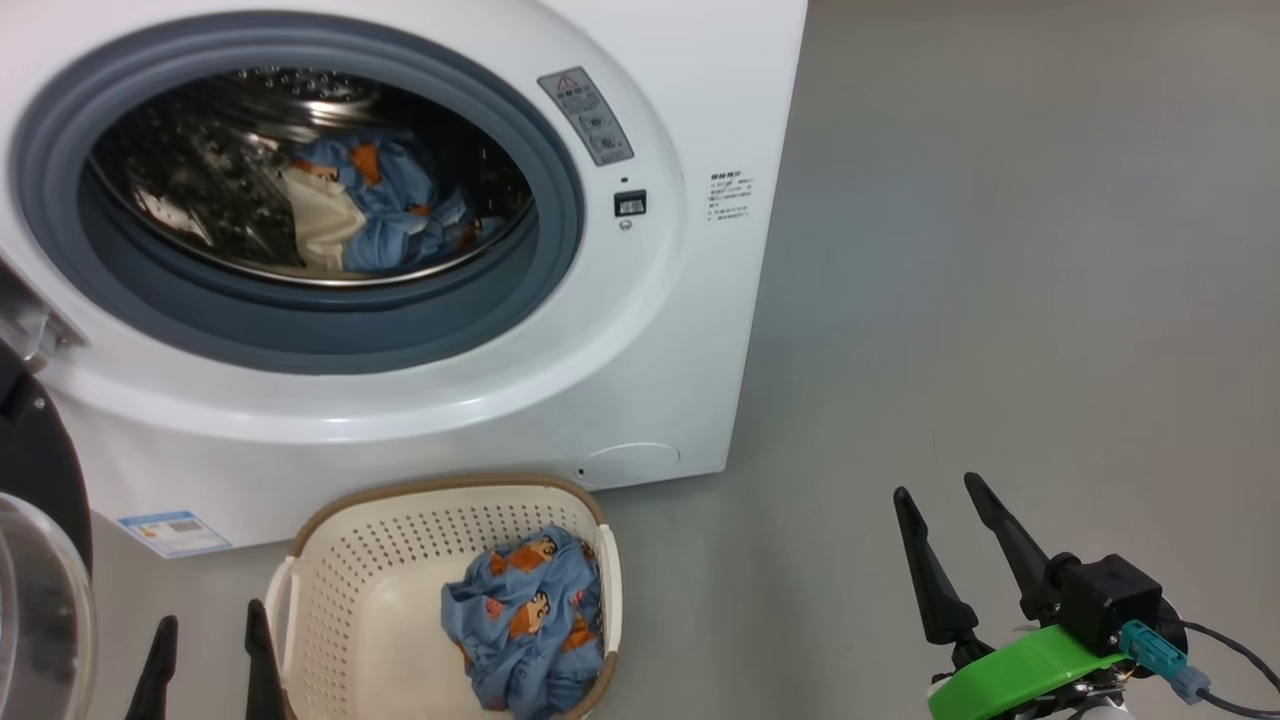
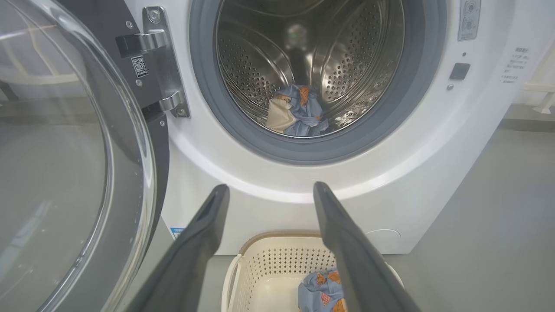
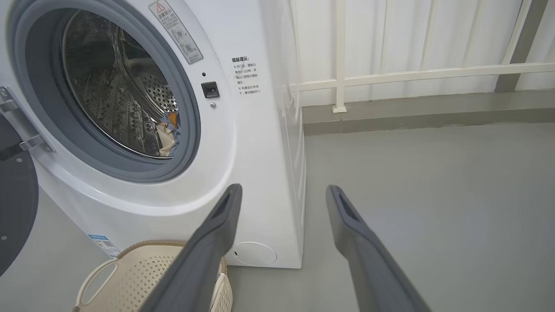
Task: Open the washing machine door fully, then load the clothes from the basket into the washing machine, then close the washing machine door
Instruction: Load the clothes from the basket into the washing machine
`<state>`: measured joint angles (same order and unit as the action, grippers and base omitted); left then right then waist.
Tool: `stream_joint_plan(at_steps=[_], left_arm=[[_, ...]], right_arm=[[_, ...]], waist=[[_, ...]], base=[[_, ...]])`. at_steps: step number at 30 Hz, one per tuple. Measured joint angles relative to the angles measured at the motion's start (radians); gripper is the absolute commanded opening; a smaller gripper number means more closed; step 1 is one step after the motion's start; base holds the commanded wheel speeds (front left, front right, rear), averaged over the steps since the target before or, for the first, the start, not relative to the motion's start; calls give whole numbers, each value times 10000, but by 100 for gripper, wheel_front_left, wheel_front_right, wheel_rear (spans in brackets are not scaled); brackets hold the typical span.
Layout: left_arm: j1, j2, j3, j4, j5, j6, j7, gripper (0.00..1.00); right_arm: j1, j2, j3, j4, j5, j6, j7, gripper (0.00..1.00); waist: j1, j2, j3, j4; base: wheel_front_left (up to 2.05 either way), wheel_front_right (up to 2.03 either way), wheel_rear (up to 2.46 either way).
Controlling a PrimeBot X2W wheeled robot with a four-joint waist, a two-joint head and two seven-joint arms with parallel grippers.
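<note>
Left gripper is spread wide and empty, its two long dark fingers raised in front of the machine. Seen from the head camera, it sits just left of the basket's left handle. That small cream perforated plastic basket, rounded rectangular with a brown woven-look rim, stands on the grey floor close to the foot of the machine's front. One crumpled blue garment printed with orange-brown cartoon figures lies in its right half.

Over to the right gripper: released as well, fingers apart with nothing between them. It hovers over bare floor, well to the right of the basket and clear of the machine's right front corner.

Further out, the big white front-loading washing machine has its mouth uncovered, ringed by the grey-blue rubber seal. At the bottom of the perforated steel drum, a second blue printed garment lies bunched against a cream garment. The large round glossy black door with its clear bulging glass window is swung out to the left on its metal hinge. A small blue label sticker sits low on the left of the machine's front. Behind the machine's right side, a pale railing runs along the wall.
</note>
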<state>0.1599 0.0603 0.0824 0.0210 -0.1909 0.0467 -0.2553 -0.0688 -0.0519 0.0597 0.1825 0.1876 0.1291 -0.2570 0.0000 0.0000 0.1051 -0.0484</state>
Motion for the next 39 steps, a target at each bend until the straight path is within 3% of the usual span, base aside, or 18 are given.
stream_joint_plan(at_steps=[15,25,39], left_arm=[[-803,-127,-616,1150,-188,-290,0,100],[-2592,-153,-865,2767,-194,-1055,2,100],[-4322,-119,-771,4857,10,-1498,2,100]], right_arm=[[-40,6,-2,-88,46,0,2,100],[-513,8,15,-309,56,0,0,100],[-1040,8,157,-656,58,0,0,100]], waist=[[0,0,892,-166],[0,0,1954,-421],[0,0,3541,-814]], base=[[0,0,0],[0,0,0],[0,0,0]])
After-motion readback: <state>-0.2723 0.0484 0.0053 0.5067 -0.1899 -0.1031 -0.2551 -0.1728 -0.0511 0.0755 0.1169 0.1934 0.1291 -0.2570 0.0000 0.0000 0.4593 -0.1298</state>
